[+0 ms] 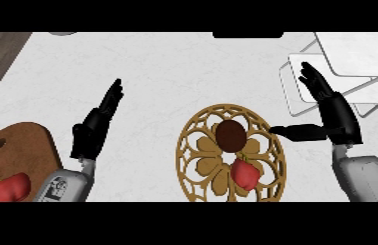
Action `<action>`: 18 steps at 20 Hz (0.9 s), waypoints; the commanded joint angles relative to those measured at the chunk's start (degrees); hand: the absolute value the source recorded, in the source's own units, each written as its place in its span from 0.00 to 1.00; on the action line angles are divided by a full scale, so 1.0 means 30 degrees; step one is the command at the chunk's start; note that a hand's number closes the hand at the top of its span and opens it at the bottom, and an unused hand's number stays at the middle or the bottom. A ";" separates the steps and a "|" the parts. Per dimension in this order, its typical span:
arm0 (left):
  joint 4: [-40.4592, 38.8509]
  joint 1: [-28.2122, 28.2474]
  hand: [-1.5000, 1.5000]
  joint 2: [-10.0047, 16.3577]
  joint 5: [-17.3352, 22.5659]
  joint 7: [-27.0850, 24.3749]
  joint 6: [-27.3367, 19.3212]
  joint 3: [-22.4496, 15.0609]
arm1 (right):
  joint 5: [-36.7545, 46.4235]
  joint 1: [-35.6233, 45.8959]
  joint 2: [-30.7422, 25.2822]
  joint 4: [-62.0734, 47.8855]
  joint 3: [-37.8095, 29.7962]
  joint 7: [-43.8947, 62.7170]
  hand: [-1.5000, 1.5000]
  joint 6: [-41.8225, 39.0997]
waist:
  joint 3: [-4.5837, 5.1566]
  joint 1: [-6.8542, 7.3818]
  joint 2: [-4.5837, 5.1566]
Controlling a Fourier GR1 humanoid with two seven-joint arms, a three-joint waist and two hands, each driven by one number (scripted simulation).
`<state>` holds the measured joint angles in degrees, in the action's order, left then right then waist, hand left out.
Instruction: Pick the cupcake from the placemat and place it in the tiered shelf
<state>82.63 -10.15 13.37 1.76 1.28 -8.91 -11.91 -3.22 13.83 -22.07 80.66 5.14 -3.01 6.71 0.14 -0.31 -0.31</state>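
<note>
Cupcake [231, 135] is seen on the placemat [208, 145], untouched. Right hand [339, 118] is held wide beside it, fingers straight, near the tiered shelf [347, 51]. Left hand [93, 130] is held wide over the bench [162, 69].

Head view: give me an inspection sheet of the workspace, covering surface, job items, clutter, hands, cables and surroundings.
Surface: white marbled counter.
Job's things: brown cupcake sits on the gold openwork placemat; tiered shelf at far right.
Clutter: red item on the placemat beside the cupcake; wooden board at lower left carrying another red piece.
Hands: left hand open, left of the placemat; right hand open, between placemat and shelf, thumb pointing toward the cupcake, not touching it.
Cables: nothing seen.
Surroundings: dark wood strip at top left.
</note>
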 commanded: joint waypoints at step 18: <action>-0.1873 -0.1375 0.50 -0.0557 -0.0329 -0.0638 0.0958 0.1018 | 0.4768 0.3784 -0.2316 0.8789 0.6802 1.7995 0.00 -0.6691 | -0.0035 0.0074 0.0101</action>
<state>79.91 -11.67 11.95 0.65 -0.11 -7.66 -10.24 7.45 24.81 -32.46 105.39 22.39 45.72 -12.04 0.11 -0.14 -0.18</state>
